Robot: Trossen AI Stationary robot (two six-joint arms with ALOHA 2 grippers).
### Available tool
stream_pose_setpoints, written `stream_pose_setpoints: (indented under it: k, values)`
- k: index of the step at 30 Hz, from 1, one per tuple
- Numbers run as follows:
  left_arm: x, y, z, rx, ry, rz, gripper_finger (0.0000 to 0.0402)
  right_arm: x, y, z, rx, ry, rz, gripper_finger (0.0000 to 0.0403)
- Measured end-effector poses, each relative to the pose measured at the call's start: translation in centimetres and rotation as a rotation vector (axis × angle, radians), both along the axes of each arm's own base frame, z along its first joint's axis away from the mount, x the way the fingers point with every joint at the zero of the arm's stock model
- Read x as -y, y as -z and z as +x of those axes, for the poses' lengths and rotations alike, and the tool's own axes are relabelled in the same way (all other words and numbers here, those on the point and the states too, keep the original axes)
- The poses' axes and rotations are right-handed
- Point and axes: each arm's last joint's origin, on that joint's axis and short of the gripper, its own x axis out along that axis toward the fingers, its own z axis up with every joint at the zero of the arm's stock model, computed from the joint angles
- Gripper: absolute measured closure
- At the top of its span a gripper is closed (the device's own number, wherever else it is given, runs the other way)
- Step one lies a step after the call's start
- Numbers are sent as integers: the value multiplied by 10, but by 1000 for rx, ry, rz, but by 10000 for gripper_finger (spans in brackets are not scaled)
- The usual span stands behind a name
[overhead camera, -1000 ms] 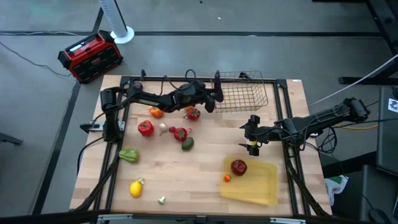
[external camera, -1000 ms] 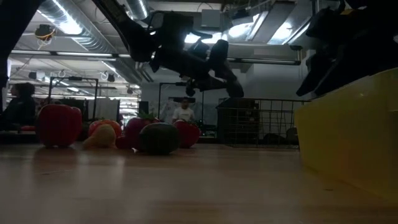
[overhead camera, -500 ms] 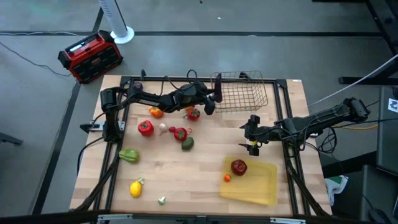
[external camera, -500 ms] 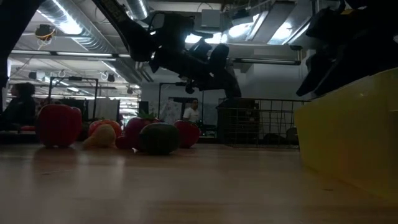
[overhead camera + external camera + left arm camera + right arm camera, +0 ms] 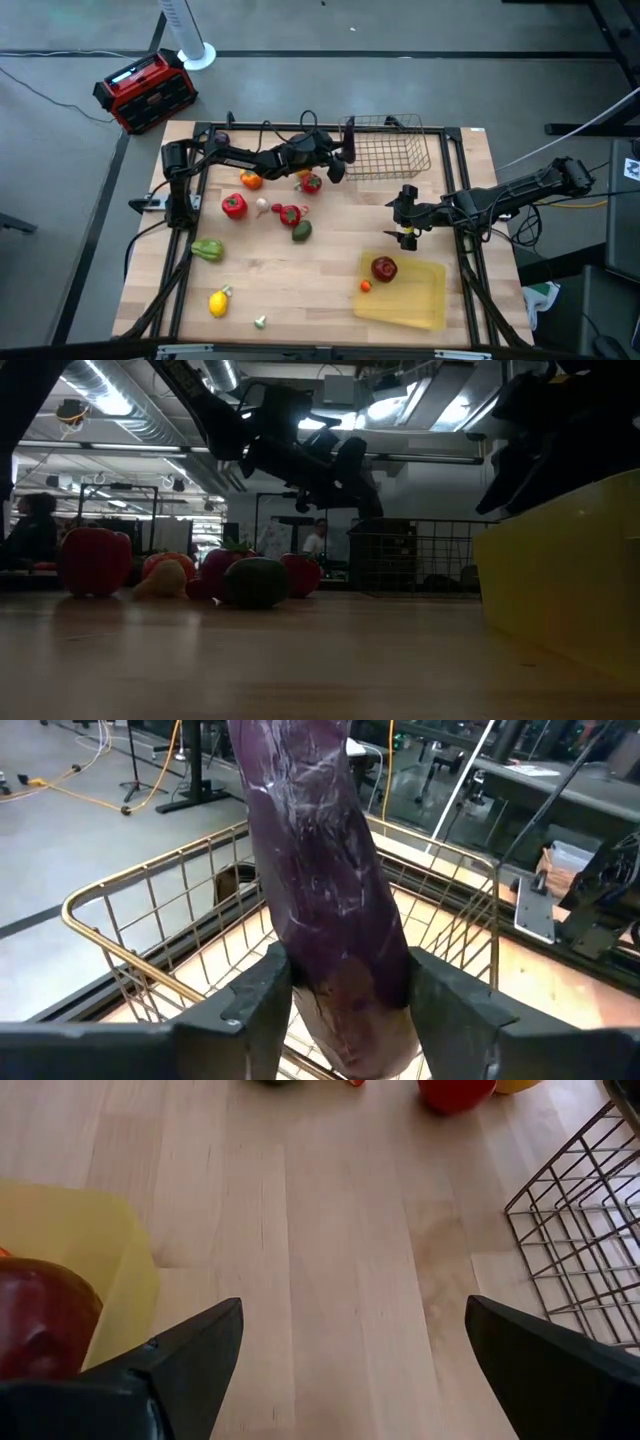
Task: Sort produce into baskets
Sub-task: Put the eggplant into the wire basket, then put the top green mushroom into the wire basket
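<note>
Since a second ago the left gripper (image 5: pixel 345 157) has drawn back very slightly from the wire basket (image 5: pixel 392 150) toward the produce side, and in the low view its dark body sits a touch lower and further from the basket than before; a person standing far off in the room has also shifted sideways. Nothing on the surface (image 5: pixel 320 275) has moved, and the right arm is unchanged.

The left arm reaches from the surface's left edge across the back, its wrist level and its fingers (image 5: pixel 250 1005) pointing at the basket's near rim. They are clamped on the purple eggplant (image 5: pixel 325 890), one finger on each side of its lower end, the eggplant standing up over the basket's edge in the wrist view.

The right gripper (image 5: pixel 406 215) hovers above bare wood between the basket and the yellow tray (image 5: pixel 415 298), its fingers (image 5: pixel 180 1355) spread wide and empty. A red apple (image 5: pixel 384 268) lies in the tray with a small orange piece (image 5: pixel 366 286) at the tray's edge. The red peppers, green pepper (image 5: pixel 207 249) and lemon (image 5: pixel 218 302) lie loose on the left half.
</note>
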Motion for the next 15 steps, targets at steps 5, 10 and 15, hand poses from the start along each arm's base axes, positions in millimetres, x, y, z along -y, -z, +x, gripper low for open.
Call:
stream_pose_setpoints:
  k: [5,10,15]
  values:
    - [0,0,0,-10,4,18,166,0,0,0,-1,-2,-3,26]
    - [0,0,0,-10,3,19,133,0,0,0,-1,-3,-3,26]
    - [-1,0,0,-11,3,24,128,0,0,0,-1,-2,-2,26]
